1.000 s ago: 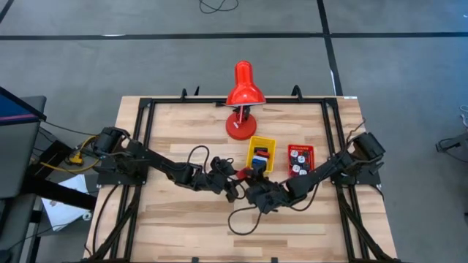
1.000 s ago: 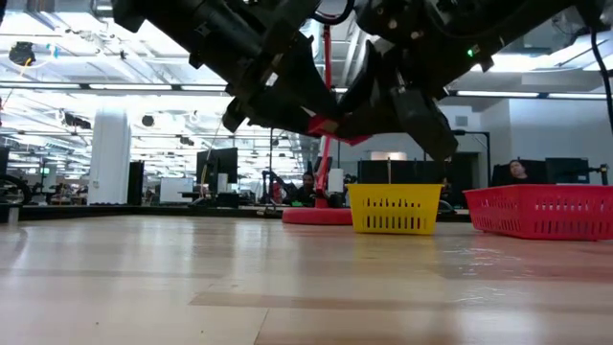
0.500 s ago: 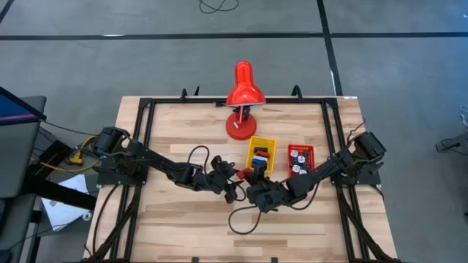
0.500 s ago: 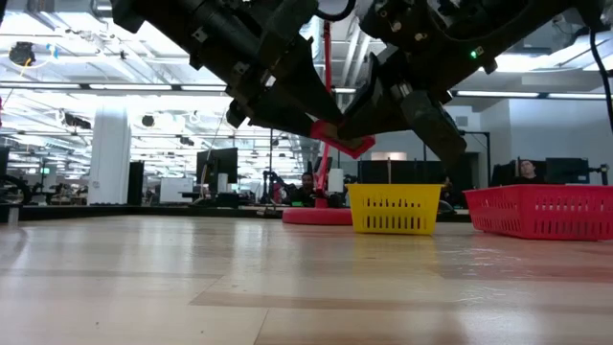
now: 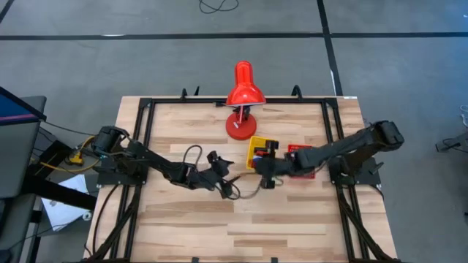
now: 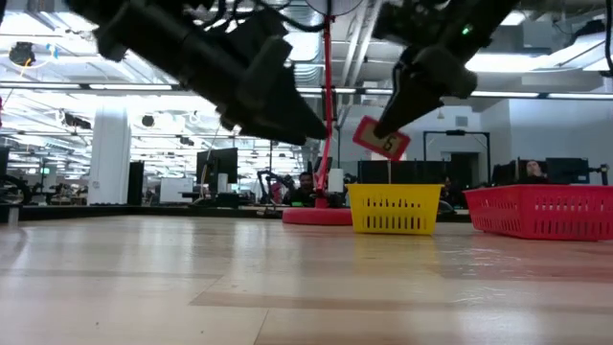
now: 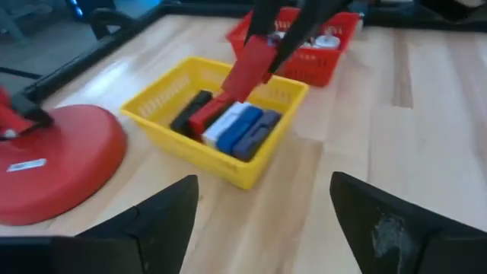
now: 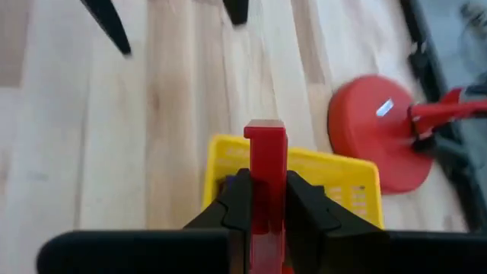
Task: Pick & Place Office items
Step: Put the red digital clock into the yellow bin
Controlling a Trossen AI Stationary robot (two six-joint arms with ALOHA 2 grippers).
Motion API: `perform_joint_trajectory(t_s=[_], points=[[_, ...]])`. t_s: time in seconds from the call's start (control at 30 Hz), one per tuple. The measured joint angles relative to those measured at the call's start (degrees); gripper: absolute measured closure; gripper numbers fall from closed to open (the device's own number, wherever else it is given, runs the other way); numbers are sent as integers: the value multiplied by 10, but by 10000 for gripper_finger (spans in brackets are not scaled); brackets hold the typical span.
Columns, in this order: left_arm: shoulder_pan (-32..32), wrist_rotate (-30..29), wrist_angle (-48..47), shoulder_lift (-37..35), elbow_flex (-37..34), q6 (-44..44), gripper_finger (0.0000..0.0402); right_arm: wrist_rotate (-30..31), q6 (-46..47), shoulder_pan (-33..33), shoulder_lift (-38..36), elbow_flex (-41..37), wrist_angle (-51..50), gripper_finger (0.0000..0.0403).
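Observation:
My right gripper (image 8: 265, 199) is shut on a red flat block (image 7: 245, 67) and holds it over the yellow tray (image 5: 261, 150). The low view shows the block (image 6: 381, 140) tilted in the air above the tray (image 6: 395, 209). Black, red, white and blue blocks lie side by side in the tray (image 7: 283, 95). My left gripper (image 7: 262, 183) stands open on the near left of the tray, a short way off, with nothing between its fingers; in the high view it (image 5: 224, 177) is at the table's middle. My right gripper pinches the red block by its middle between its two fingers (image 8: 308, 205). The fingers slant down from the table's right, and the block lies crosswise to their line. It is lifted clear, one end (image 7: 228, 91) pointing down at the tray.
A red tray (image 6: 546, 211) with small pieces stands right of the yellow one, partly under my right arm (image 5: 329, 150). The red desk lamp (image 5: 241, 102) stands at the far middle, its round base (image 7: 53, 160) just left of the yellow tray. Bare wood lies toward the near edge.
The red block, earlier between both grippers at the table's middle, has gone with my right gripper, which rose, rolled and swung toward the far right to a place over the yellow tray. My left gripper no longer touches the block and has sunk a little.

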Motion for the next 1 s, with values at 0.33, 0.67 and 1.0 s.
perform_joint_trajectory(t_s=[0.33,0.67,1.0], points=[[74,107,191,-111,-180,25,105,-123,-43,-137,3,0,-35,361],[127,146,228,-161,-227,49,105,-178,-138,-257,27,0,-33,360],[138,146,228,-161,-227,90,105,-221,-154,-271,41,0,-27,360]])
